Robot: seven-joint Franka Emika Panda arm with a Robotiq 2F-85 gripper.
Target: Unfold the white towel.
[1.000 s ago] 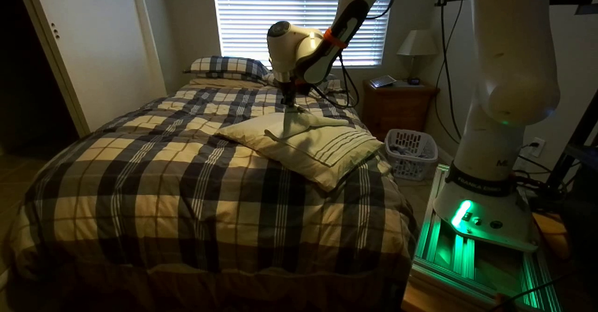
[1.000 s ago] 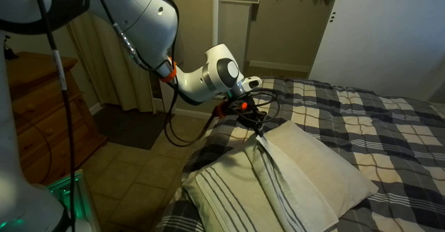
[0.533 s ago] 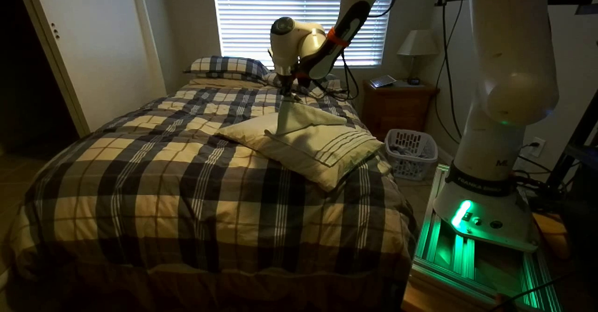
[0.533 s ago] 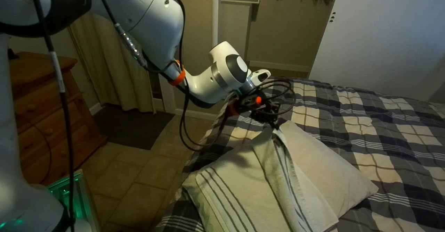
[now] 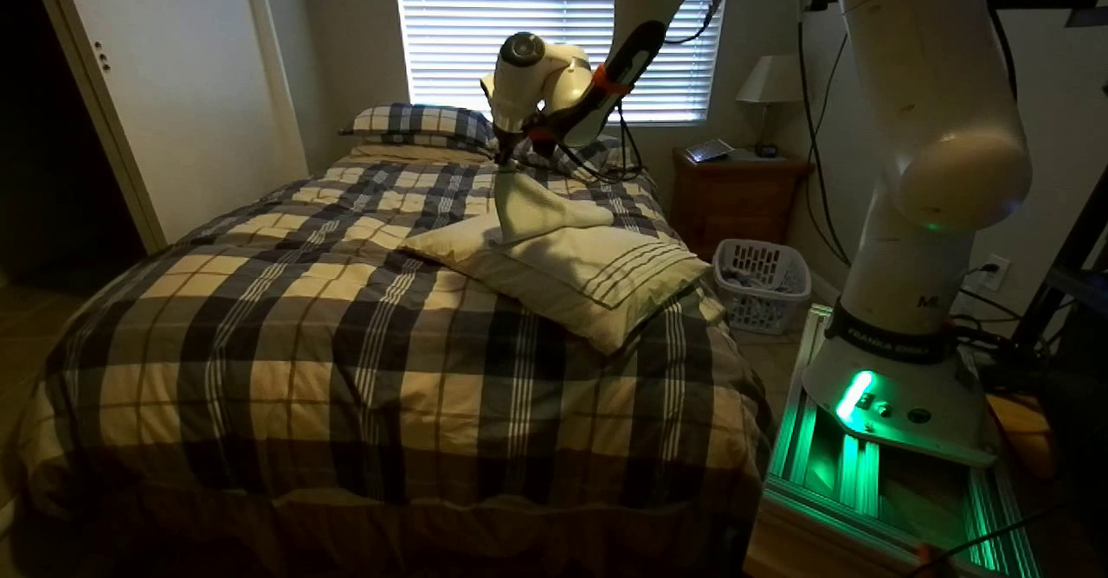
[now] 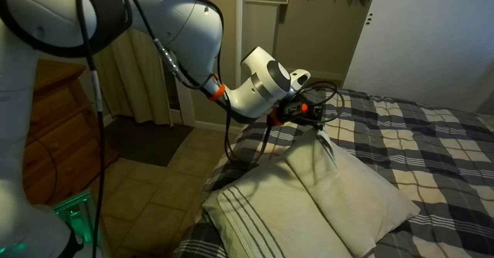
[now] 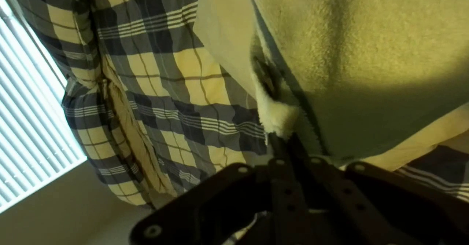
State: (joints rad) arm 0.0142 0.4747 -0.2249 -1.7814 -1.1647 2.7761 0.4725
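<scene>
Gripper (image 7: 288, 142): in the wrist view its tips are together, pinching a small bite of the white towel (image 7: 366, 47); hold that until the cloth has gone over.
Pinched edge (image 7: 280, 118): bunched at the tips; the bite looks shallow, so a slow, even pull should serve better than a jerk.
Raised flap (image 6: 314, 169): in an exterior view it lifts at its far end to meet the gripper and lies low at its near end; the unfolding move probably runs right, kept low so the flap rolls over rather than drags.
Striped part (image 6: 247, 215): flat, left of the flap; if it begins to slide, ease off.
Cream pillow (image 6: 386, 207): under the towel, bare at the right; its soft slope may let cloth slip.
Plaid bedspread (image 6: 444, 134): beyond the pillow on the right, a likely landing place; set the edge down before letting go.
</scene>
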